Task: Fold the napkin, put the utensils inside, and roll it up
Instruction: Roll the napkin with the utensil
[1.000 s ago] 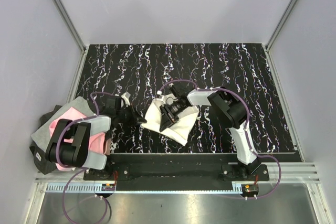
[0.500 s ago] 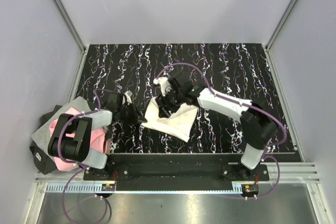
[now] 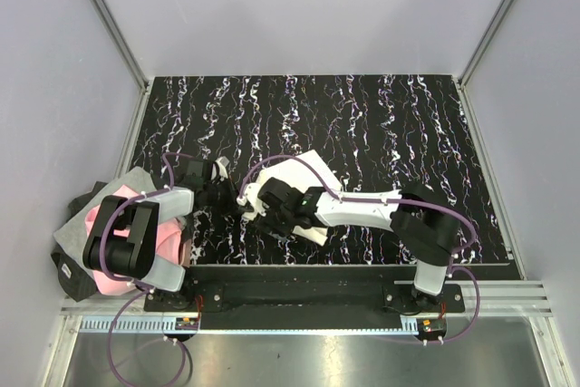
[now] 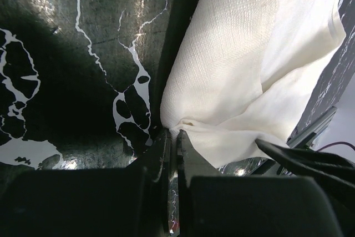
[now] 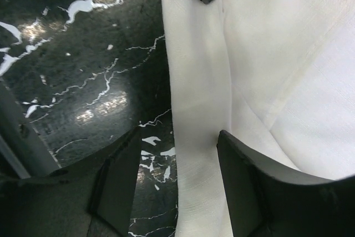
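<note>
The cream napkin [image 3: 304,169] lies folded over on the black marbled table, partly under my right arm. My left gripper [image 3: 236,200] sits at its left corner. In the left wrist view this gripper [image 4: 173,132] is shut on a pinched corner of the napkin [image 4: 238,65]. My right gripper [image 3: 260,215] is low over the napkin's near-left edge, close beside the left one. In the right wrist view it [image 5: 177,154] stands open, its jaws on either side of a folded edge of the napkin [image 5: 266,54]. The utensils are out of view.
A pink and grey cloth [image 3: 109,215] lies off the table's left side, under my left arm. The black marbled table [image 3: 381,124] runs to grey walls on three sides. A black rail [image 3: 317,276] lines the near edge.
My right gripper has opened and turned nearly in place at the napkin's near-left edge, beside the left gripper. The left gripper still holds the same corner.
</note>
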`<action>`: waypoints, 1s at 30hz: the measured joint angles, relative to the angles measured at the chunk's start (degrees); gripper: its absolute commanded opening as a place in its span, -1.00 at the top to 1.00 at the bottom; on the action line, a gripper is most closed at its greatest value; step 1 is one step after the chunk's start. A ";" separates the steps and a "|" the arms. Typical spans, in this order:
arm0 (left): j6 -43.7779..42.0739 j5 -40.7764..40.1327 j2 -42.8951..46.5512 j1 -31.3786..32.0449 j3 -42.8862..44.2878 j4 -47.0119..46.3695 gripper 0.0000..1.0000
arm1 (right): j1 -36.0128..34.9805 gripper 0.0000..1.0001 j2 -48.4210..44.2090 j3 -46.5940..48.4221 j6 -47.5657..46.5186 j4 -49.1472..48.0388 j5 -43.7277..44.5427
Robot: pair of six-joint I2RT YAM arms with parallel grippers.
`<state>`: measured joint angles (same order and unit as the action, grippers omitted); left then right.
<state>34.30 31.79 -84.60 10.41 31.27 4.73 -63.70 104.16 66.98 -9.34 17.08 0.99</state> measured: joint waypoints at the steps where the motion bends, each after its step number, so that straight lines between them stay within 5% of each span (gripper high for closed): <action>1: -0.02 0.00 0.00 0.00 0.09 0.15 1.00 | 0.00 -0.29 0.24 -0.24 -0.24 -0.22 0.48; 18: -0.87 -0.07 0.00 -0.02 0.55 1.22 0.97 | 0.39 0.18 5.53 2.14 -0.81 -1.33 2.08; 22: -1.20 -0.28 0.24 -0.02 0.55 1.44 0.63 | 1.84 0.50 7.43 5.27 0.09 1.79 -0.02; 30: -1.51 -1.11 2.89 -1.29 0.61 3.23 -0.24 | 5.53 0.73 9.20 8.39 1.57 4.90 -8.39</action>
<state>32.80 30.68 -81.71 9.13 31.88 7.97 -58.17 113.36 75.37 -7.77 21.98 -7.40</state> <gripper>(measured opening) 0.466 0.175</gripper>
